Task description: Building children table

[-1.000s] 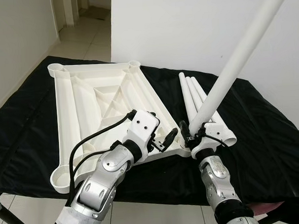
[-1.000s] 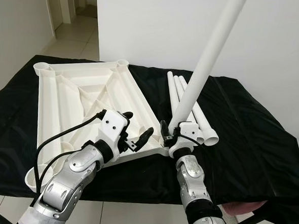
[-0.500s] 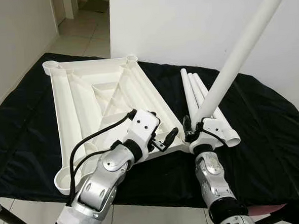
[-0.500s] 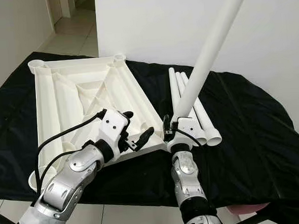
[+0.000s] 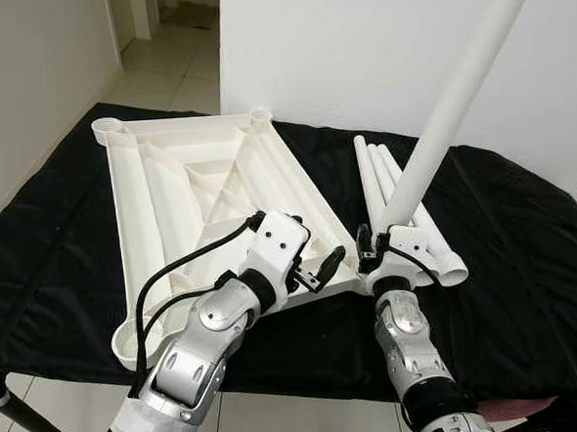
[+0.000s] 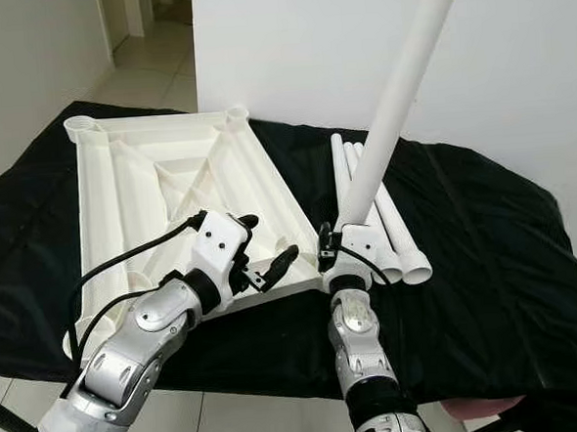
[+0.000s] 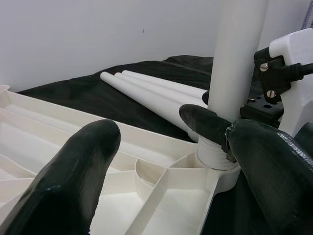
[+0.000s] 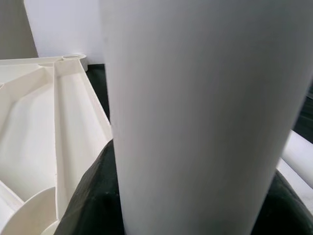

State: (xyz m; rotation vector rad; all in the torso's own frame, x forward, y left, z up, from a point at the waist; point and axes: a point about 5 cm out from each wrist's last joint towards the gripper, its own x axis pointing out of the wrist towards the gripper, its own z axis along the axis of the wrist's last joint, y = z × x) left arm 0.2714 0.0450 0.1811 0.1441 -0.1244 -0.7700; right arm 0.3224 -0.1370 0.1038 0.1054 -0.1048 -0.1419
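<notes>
Right gripper [image 5: 374,252], lower centre of the left eye view, is clamped on the base of a long white leg tube [image 5: 450,103]. The tube rises tilted toward the upper right of the frame. In the left wrist view its lower end [image 7: 215,155] sits at the round corner socket of the tabletop.

Left gripper [image 5: 323,269], just left of the right one, has its fingers spread wide and holds nothing. It hovers over the tabletop's near right corner.

The white tabletop [image 5: 185,198] lies upside down, ribbed underside up, from centre to upper left of the frame. It rests on a black cloth [image 5: 526,250].

Three spare leg tubes [image 5: 385,186] lie side by side on the cloth, right of centre, just beside the tabletop.

Behind stands a white wall [image 5: 356,45]. A tiled floor [image 5: 168,81] shows at upper left.
</notes>
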